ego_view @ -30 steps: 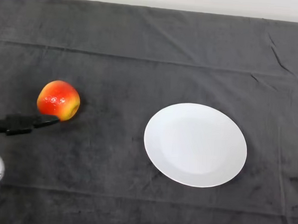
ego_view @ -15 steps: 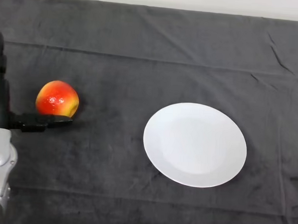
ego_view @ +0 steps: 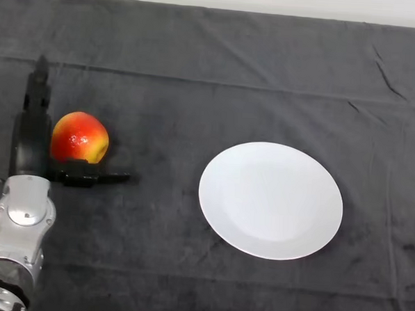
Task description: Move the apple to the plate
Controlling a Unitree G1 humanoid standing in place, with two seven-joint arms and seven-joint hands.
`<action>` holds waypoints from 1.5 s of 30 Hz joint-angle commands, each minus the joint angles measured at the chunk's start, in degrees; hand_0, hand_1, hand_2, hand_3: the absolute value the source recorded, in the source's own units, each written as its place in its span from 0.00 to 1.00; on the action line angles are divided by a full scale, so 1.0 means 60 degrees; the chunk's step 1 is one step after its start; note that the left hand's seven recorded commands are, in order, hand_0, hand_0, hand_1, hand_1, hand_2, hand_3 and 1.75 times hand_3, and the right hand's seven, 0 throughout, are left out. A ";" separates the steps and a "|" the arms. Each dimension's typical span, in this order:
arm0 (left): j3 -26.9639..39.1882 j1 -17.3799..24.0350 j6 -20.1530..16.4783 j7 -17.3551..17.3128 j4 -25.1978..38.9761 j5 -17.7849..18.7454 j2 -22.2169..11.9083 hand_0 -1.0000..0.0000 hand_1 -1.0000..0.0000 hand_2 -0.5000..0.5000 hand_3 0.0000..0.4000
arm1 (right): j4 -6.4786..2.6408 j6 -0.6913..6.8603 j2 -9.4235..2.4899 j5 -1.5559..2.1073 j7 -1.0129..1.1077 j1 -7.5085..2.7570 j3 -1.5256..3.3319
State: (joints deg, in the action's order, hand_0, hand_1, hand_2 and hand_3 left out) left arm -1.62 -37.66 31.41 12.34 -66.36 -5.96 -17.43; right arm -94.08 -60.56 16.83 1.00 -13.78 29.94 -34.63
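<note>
A red and yellow apple (ego_view: 80, 137) rests on the dark cloth at the left. My left hand (ego_view: 29, 143) is open around it: straight fingers (ego_view: 37, 94) run along the apple's left side and the thumb (ego_view: 95, 177) lies along its near side. The apple sits in the gap between them. I cannot tell if the hand touches it. A white round plate (ego_view: 270, 200) lies empty on the cloth to the right of centre, well apart from the apple.
The dark cloth (ego_view: 197, 78) covers the whole table, with creases at the back right. The silver-grey forearm (ego_view: 15, 246) comes up from the lower left corner.
My hand has moved forward and to the right, so that its fingers and thumb now flank the apple. The apple and the plate have stayed in place.
</note>
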 commanded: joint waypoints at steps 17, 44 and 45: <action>-0.0585 -0.0809 0.0123 0.0117 -0.0565 -0.0536 0.0167 0.00 0.00 0.50 1.00 | -0.0870 0.0845 -0.0697 0.0092 -0.0012 -0.1035 -0.0105; -0.1989 -0.0918 0.0256 0.0757 0.1743 -0.1205 0.0877 0.00 0.00 0.50 1.00 | -0.0863 0.0849 -0.0698 0.0077 -0.0013 -0.1038 -0.0119; -0.2057 -0.0891 0.0265 0.0772 0.1822 -0.1206 0.0895 0.00 0.00 0.50 1.00 | -0.0862 0.0850 -0.0698 0.0077 -0.0013 -0.1038 -0.0119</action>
State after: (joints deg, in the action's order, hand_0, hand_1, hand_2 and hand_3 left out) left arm -13.15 -41.05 31.66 16.16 -57.07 -11.82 -12.47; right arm -93.98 -60.96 16.90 0.98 -13.79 30.06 -34.65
